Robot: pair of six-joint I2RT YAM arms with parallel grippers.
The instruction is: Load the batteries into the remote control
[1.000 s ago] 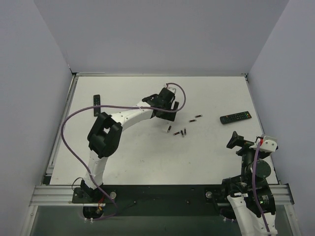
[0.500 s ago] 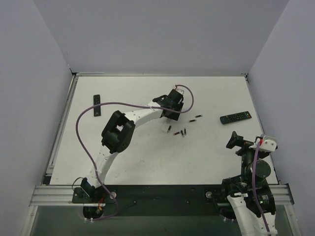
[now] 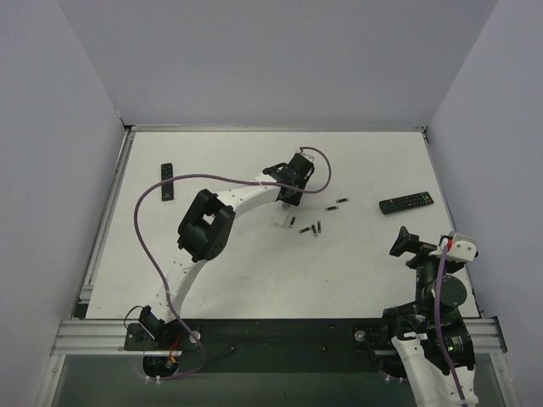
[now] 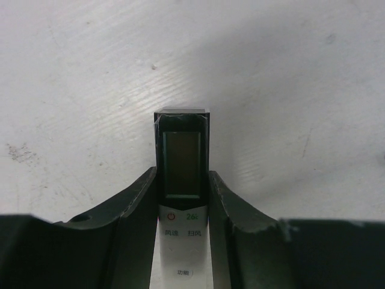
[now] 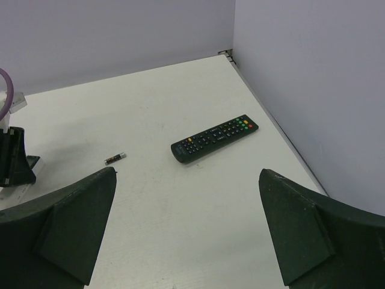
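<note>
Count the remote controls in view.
3: a small black remote far left, a larger black remote at right, and a white remote in the left gripper. Others may be hidden.

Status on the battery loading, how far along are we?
Done: nothing loaded yet; the batteries lie loose on the table. In hand: the left gripper clamps the white remote by its sides, screen up. Left: probably flip it, open the compartment, then pick and insert batteries. The right gripper hangs open, empty.
</note>
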